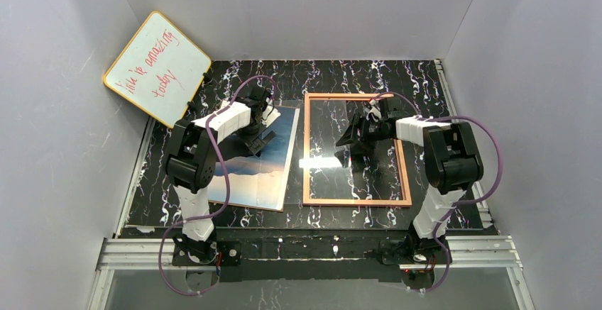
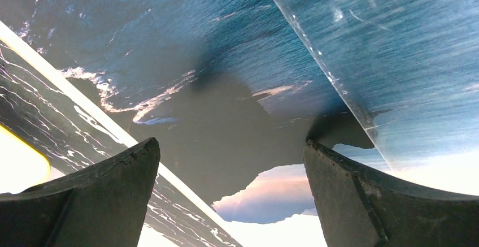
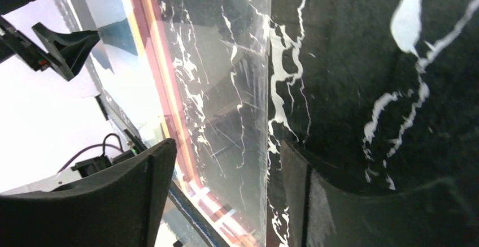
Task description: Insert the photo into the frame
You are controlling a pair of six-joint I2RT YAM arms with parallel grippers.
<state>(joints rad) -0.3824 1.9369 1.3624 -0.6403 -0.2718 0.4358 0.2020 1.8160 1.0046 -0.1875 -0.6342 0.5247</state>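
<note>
Lower left-centre in the top view, the photo (image 1: 259, 175) lies face up on the counter (image 1: 426, 83), the released left pincer (image 2: 231, 151) above its upper part. Right of it lies the frame (image 1: 355, 201); over its upper half the right pincer (image 3: 227, 145), jaws apart, straddles the edge of a clear pane (image 3: 226, 60).

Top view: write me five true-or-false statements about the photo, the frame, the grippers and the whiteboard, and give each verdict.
1. The photo lies picture side up, left of the frame. True.
2. The photo is already in the frame. False: it lies beside it.
3. The left gripper is open over the photo. True.
4. The right gripper hangs over the photo. False: it is over the frame.
5. The whiteboard lies flat inside the frame. False: it stands tilted at the far left corner.
</note>
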